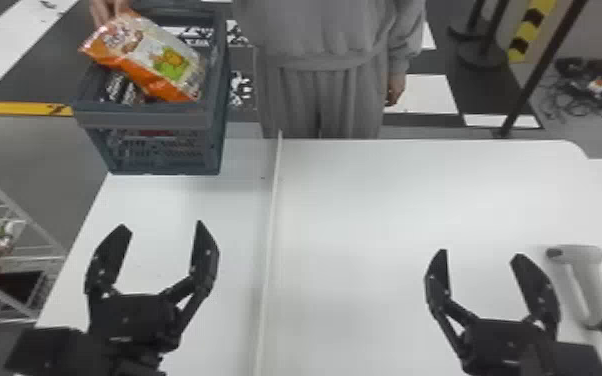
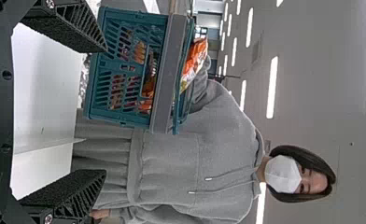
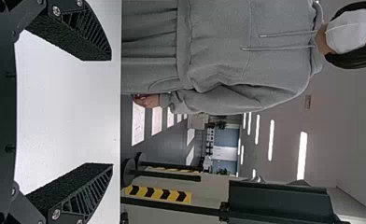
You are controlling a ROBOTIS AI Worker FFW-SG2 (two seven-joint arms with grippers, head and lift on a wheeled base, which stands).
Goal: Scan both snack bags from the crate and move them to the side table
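Over the table (image 1: 365, 200), the left hand (image 1: 162, 224) and right hand (image 1: 481, 252) are both empty, fingers spread. Just beside the right one lies the scanner (image 1: 590, 285). Beyond the left one, at the far left corner, stands the crate (image 1: 145, 120); an orange bag (image 1: 157, 57) slants across its opening, a person's fingers (image 1: 110, 9) at the upper end, a dark packet (image 1: 121, 91) beneath.
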